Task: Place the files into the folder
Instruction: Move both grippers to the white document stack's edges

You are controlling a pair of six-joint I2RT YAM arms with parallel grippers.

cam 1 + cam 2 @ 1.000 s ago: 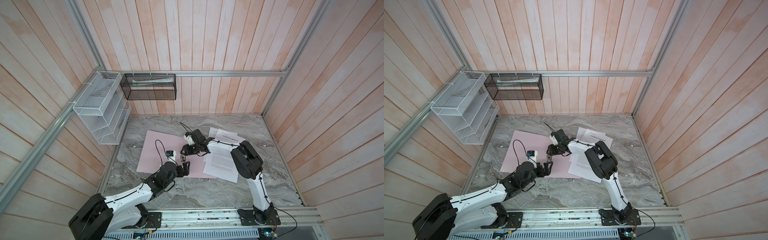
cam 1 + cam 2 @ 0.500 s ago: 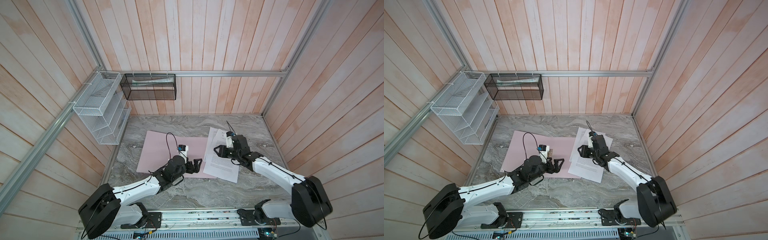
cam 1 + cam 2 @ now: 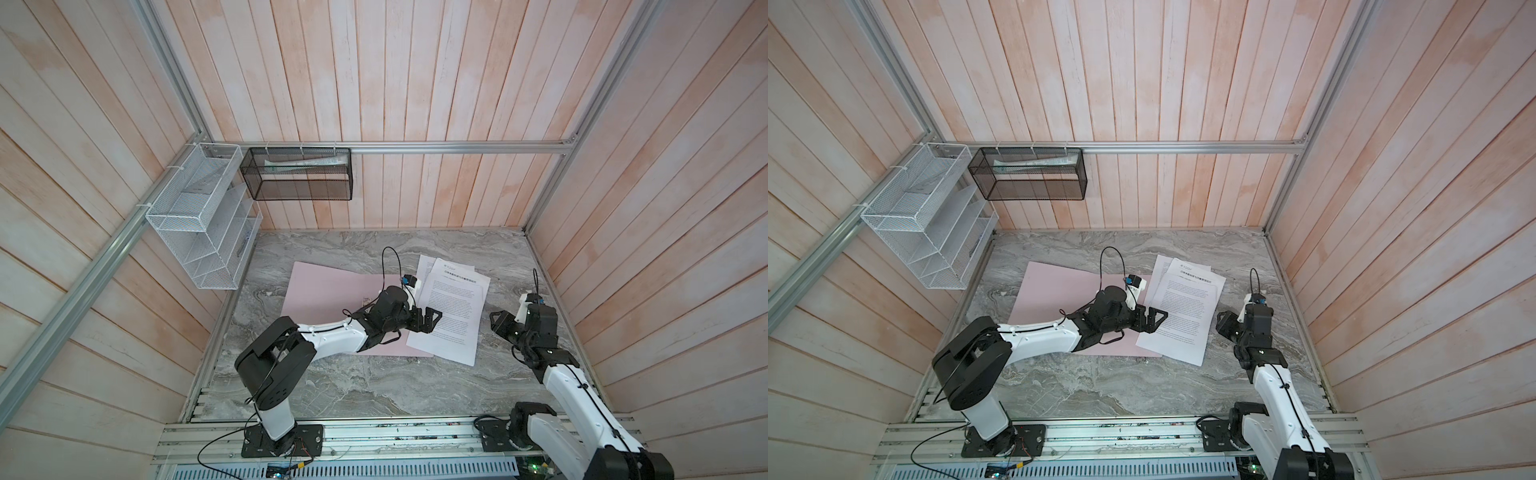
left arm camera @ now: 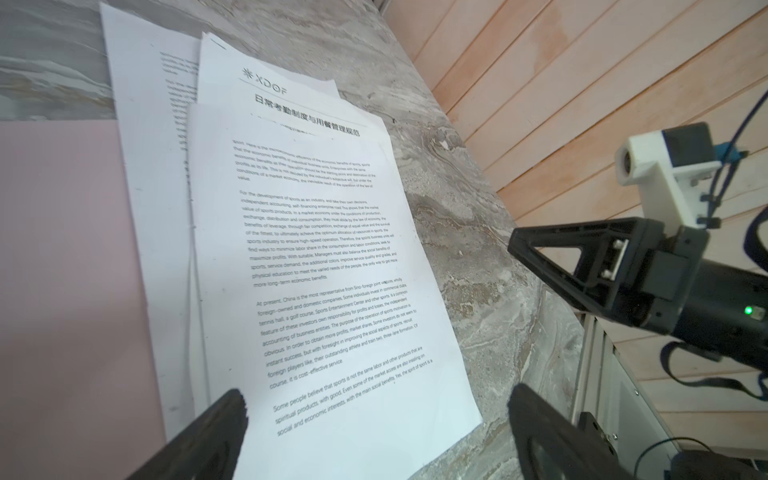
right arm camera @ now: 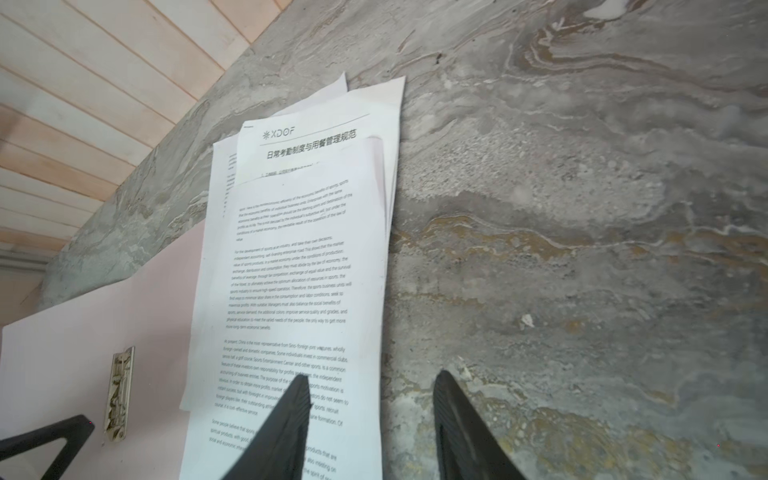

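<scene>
The files point(image 3: 457, 316) point(image 3: 1187, 316) are several white printed sheets fanned on the marble table, their left edge overlapping the pink folder point(image 3: 324, 295) point(image 3: 1054, 295), which lies open and flat. A metal clip point(image 5: 120, 395) sits on the folder's inner face. My left gripper point(image 3: 430, 321) point(image 3: 1156, 320) hovers wide open over the files' left edge; in the left wrist view the top sheet point(image 4: 332, 257) lies between and beyond its fingers point(image 4: 376, 399). My right gripper point(image 3: 496, 325) point(image 3: 1223, 323) is open and empty, just right of the files point(image 5: 291, 270), its fingers point(image 5: 372, 376) above their right edge.
A white wire rack point(image 3: 199, 232) hangs on the left wall. A black mesh basket point(image 3: 299, 174) with rolled papers hangs on the back rail. Wooden walls close three sides of the table point(image 3: 374, 382). An aluminium rail point(image 3: 374, 436) runs along the front.
The right gripper has drawn back from over the folder, across the files, to the table at their right. The left gripper has moved right from the folder to the files' left edge.
</scene>
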